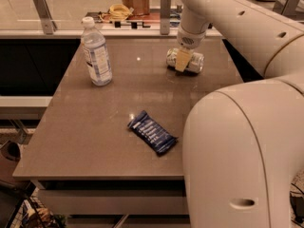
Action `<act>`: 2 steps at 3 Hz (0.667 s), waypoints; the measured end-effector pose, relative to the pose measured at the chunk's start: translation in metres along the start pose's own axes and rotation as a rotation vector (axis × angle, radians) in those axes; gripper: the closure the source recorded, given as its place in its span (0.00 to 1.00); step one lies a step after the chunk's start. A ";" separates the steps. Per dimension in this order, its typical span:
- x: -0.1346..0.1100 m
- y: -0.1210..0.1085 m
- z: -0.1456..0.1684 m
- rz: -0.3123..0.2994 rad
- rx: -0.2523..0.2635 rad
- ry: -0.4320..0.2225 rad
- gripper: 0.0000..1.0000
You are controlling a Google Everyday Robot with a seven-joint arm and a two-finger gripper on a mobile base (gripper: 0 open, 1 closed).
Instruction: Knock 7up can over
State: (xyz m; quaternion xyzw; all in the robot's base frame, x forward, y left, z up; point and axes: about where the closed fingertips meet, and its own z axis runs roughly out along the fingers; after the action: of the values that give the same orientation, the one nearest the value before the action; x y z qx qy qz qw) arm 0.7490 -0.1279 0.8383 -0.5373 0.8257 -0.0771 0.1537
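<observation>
The 7up can [194, 62] lies on its side on the brown table [95, 137], at the far right part of the top. It is silvery with faint green marks. My gripper [182, 61] hangs down at a tilt over the can from the white arm. One yellowish finger [182, 61] crosses the front of the can and touches it. The arm's wrist hides the space right above the can.
A clear water bottle [96, 52] with a white cap stands upright at the far left. A dark blue snack bar [152, 132] lies near the middle front. A glass partition with metal posts [165, 6] runs behind the table. My large white arm body [242, 156] fills the right foreground.
</observation>
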 end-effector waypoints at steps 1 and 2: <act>0.000 0.000 0.001 -0.001 -0.002 0.001 0.59; 0.000 0.000 0.001 -0.001 -0.002 0.002 0.35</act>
State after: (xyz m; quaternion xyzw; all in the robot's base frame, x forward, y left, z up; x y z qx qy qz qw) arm 0.7491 -0.1275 0.8369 -0.5377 0.8257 -0.0766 0.1524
